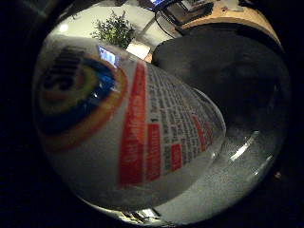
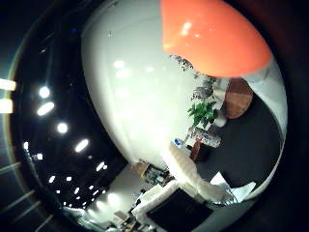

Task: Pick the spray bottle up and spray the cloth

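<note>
The spray bottle (image 1: pixel 123 114) is white with a blue, yellow and red label and fills most of the right little finger side palm view, so it lies right against the palm. In the right thumb side palm view only its orange-red spray head (image 2: pixel 212 34) shows. The hand is shut on the bottle.
A dark tabletop (image 1: pixel 233 85) lies behind the bottle. A green plant (image 1: pixel 116 30) stands at the back, with a wooden desk (image 1: pixel 242 17) beyond. A round wooden table (image 2: pixel 237 97) and ceiling lights (image 2: pixel 58 126) show in the thumb side view.
</note>
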Robot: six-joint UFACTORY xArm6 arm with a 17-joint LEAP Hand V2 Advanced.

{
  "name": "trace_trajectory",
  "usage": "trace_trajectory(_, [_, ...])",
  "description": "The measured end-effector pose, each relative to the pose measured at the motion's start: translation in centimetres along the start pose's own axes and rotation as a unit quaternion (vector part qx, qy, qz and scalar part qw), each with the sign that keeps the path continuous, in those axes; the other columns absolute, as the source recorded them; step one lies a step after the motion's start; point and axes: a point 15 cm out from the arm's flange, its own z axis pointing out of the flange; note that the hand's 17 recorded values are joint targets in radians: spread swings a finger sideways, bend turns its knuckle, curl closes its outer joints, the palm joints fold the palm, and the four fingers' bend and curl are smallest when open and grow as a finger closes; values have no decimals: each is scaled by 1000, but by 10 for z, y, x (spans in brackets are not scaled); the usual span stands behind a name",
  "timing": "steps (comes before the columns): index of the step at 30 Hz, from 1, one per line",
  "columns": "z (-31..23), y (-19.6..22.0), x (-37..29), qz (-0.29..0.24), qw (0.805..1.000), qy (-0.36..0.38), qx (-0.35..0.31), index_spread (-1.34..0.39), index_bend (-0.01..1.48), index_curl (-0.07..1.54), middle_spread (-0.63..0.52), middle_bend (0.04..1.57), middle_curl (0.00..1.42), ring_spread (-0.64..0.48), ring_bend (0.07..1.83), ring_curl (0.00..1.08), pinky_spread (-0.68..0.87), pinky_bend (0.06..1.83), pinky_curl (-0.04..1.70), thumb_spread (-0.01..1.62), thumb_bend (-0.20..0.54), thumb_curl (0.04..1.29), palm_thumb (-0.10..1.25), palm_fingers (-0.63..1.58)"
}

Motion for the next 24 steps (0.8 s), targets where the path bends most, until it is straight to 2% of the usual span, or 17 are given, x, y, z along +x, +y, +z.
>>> trace_trajectory(2, [3, -4, 0, -1, 1000, -1, 0, -177, 143, 247, 12, 379, 354, -34, 855, 370, 342, 980, 198, 1062, -15, 553, 697, 527])
trace_trajectory(3, [6, -3, 0, 0, 1000, -3, -2, -240, 121, 226, -117, 475, 390, -186, 986, 407, 112, 1065, 203, 1051, -15, 555, 718, 728])
trace_trajectory(4, [8, -2, 0, 3, 1000, -4, -2, -276, 123, 222, -163, 501, 405, -233, 1048, 429, -21, 1127, 227, 1029, -12, 560, 739, 838])
trace_trajectory(5, [10, -2, 0, 4, 1000, -5, -2, -337, 124, 211, -264, 575, 445, -307, 1115, 461, -233, 1200, 255, 955, -19, 573, 779, 929])
trace_trajectory(6, [11, -2, -1, 5, 1000, -6, -1, -395, 144, 208, -340, 628, 479, -338, 1146, 480, -365, 1225, 277, 891, -23, 582, 807, 983])
trace_trajectory(8, [16, 1, -4, 11, 1000, -12, 2, -446, 161, 215, -391, 713, 528, -342, 1176, 500, -445, 1231, 300, 834, -25, 592, 834, 1095])
trace_trajectory(11, [21, 1, -11, 14, 1000, -20, 7, -515, 299, 304, -385, 892, 611, -306, 1176, 513, -464, 1236, 344, 789, -28, 602, 862, 1311])
trace_trajectory(13, [22, 1, -15, 14, 1000, -25, 9, -514, 545, 416, -342, 972, 638, -276, 1204, 524, -447, 1197, 361, 854, -10, 611, 882, 1400])
trace_trajectory(15, [23, 1, -19, 10, 999, -31, 9, -446, 772, 521, -296, 1038, 654, -253, 1230, 532, -418, 1204, 387, 964, 10, 627, 925, 1397])
trace_trajectory(17, [22, 0, -23, 4, 999, -34, 8, -384, 911, 581, -260, 1098, 668, -245, 1253, 539, -391, 1225, 414, 1031, 51, 663, 1004, 1373])
trace_trajectory(21, [19, -9, -35, -11, 999, -39, 10, -302, 1027, 626, -210, 1196, 683, -230, 1319, 557, -348, 1279, 471, 1075, 60, 738, 1052, 1306])
trace_trajectory(24, [16, -6, -38, -24, 999, -34, -3, -285, 1058, 630, -197, 1229, 682, -227, 1346, 562, -334, 1288, 494, 1067, 54, 785, 1071, 1283])
